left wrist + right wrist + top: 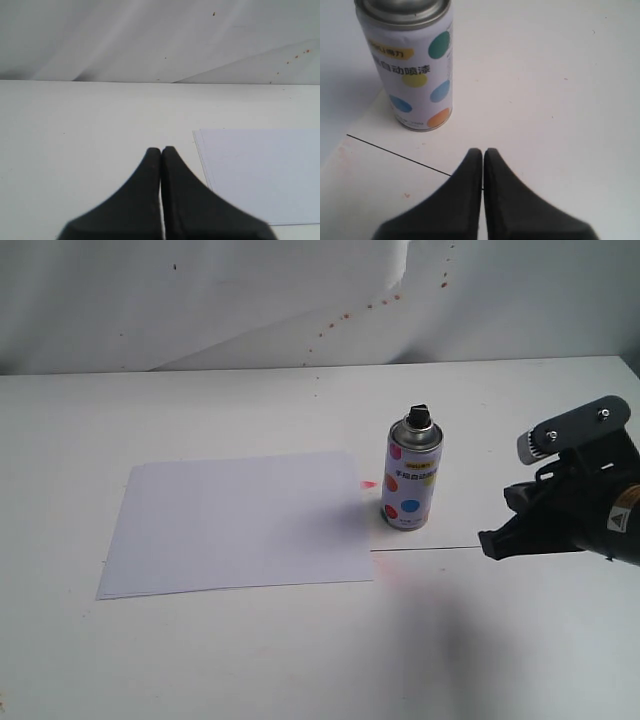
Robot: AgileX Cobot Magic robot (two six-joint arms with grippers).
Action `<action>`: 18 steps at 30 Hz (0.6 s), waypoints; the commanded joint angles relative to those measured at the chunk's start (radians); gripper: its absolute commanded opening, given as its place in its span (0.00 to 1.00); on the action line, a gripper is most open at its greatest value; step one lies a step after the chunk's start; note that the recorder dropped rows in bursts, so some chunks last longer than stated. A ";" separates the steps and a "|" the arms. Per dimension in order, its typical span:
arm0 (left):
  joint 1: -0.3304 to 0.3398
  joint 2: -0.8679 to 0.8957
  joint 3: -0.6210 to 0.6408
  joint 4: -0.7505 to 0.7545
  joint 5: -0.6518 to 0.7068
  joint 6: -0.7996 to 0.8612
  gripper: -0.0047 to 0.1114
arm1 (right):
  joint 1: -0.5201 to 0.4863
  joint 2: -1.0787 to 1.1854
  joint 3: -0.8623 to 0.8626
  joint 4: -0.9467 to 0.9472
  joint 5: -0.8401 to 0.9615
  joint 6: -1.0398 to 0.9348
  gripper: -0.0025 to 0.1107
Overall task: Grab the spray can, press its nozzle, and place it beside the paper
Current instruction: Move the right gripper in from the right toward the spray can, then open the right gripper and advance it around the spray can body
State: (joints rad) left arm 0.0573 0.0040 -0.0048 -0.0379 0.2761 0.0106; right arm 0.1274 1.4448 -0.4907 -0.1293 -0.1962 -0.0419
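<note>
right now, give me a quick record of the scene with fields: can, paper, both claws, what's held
spray can: upright on the table, black nozzle on top, nothing touching it
paper: flat, left of the can in the exterior view; the can stands off it
pink mark: on the table between paper and can
right claw: shut, empty, pointed toward the can, apart from it
left claw: shut, empty, over bare table next to the paper's edge
held: nothing, by either claw
</note>
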 commanded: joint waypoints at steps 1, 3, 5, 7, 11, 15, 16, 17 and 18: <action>0.002 -0.004 0.005 -0.001 -0.010 -0.002 0.04 | 0.003 0.003 0.005 -0.014 -0.026 0.005 0.22; 0.002 -0.004 0.005 -0.001 -0.010 -0.002 0.04 | 0.003 0.003 0.005 -0.014 -0.026 0.005 0.41; 0.002 -0.004 0.005 -0.001 -0.010 -0.002 0.04 | 0.003 0.003 0.005 -0.014 -0.028 0.009 0.61; 0.002 -0.004 0.005 -0.001 -0.010 -0.002 0.04 | 0.003 0.003 0.005 -0.014 -0.038 0.031 0.76; 0.002 -0.004 0.005 -0.001 -0.010 0.000 0.04 | 0.003 0.003 0.005 -0.014 -0.039 0.031 0.84; 0.002 -0.004 0.005 -0.001 -0.010 0.000 0.04 | 0.003 0.003 0.005 -0.014 -0.039 0.031 0.84; 0.002 -0.004 0.005 -0.001 -0.010 0.000 0.04 | 0.003 0.003 0.005 -0.014 -0.039 0.031 0.84; 0.002 -0.004 0.005 -0.001 -0.010 0.000 0.04 | 0.003 0.003 0.005 -0.014 -0.039 0.031 0.84; 0.002 -0.004 0.005 -0.001 -0.010 0.000 0.04 | 0.003 0.003 0.005 -0.014 -0.039 0.031 0.84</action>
State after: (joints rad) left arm 0.0573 0.0040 -0.0048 -0.0379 0.2761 0.0106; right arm 0.1274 1.4448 -0.4907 -0.1372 -0.2180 -0.0167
